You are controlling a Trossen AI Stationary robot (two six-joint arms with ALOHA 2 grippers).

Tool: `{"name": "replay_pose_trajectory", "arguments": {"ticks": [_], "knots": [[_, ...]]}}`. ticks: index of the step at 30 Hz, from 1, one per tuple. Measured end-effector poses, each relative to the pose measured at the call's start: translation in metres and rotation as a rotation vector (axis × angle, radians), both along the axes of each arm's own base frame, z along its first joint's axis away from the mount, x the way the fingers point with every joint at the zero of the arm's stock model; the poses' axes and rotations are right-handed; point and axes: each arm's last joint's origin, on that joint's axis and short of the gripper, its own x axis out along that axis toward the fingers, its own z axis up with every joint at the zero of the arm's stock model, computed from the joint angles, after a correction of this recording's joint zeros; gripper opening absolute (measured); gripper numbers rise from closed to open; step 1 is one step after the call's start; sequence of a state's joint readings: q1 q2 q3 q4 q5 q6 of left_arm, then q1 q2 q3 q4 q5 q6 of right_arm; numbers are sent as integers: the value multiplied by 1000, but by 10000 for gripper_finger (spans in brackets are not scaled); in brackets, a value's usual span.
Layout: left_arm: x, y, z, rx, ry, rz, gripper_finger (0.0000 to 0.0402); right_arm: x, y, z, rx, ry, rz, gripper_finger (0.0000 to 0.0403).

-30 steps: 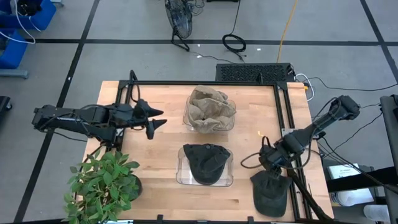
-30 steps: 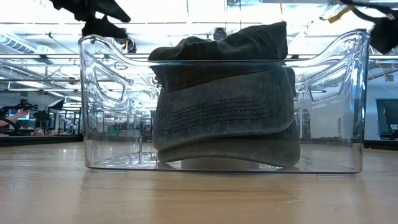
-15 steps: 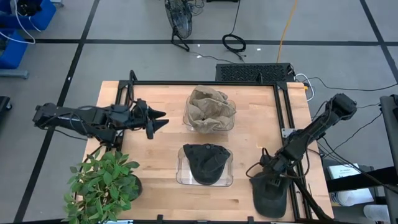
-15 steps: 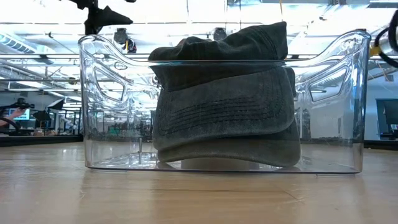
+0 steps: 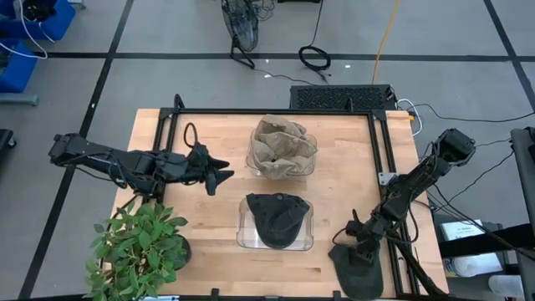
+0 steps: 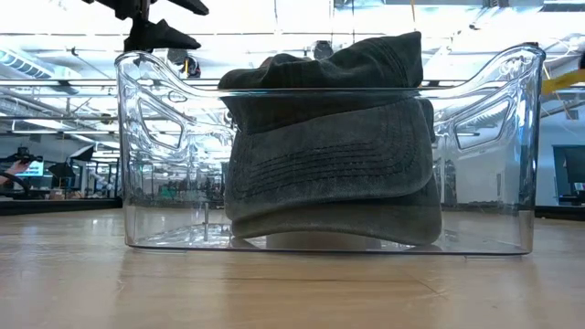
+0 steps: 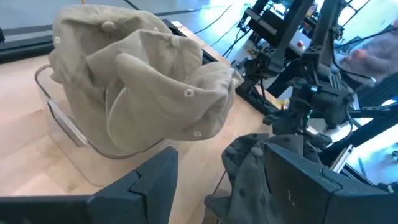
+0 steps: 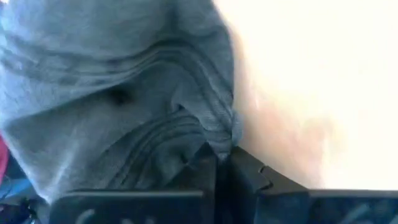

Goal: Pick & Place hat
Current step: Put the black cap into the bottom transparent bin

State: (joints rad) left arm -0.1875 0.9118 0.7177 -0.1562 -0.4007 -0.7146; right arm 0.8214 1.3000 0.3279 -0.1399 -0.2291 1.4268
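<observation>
At table edge, right pincer (image 5: 361,248) seemingly pinching hat (image 5: 361,267)

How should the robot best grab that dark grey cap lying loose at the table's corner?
Probably from above, pinching a raised fold of the dark grey cap, since it lies slumped flat on the wooden table, offering soft ridges. The right gripper is already shut on one.

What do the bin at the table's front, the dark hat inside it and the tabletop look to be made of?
Bin: clear, glossy, likely hard plastic; the room shows through its walls.
Dark hat: matte woven cloth, probably washed cotton, with stitched rows on the brim.
Tabletop: pale wood, visible plank seams.
</observation>
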Motion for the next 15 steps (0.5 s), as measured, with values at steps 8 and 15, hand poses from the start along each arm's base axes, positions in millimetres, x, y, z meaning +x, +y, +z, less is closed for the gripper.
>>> {"name": "replay_pose_trajectory", "arguments": {"ticks": [8,15], "knots": [[2,-2,-2,33,17,-32,234,11,5,23,63,-167,-96,4],[1,-3,-1,59,23,-100,234,21,10,65,-7,-250,-142,2]]}}
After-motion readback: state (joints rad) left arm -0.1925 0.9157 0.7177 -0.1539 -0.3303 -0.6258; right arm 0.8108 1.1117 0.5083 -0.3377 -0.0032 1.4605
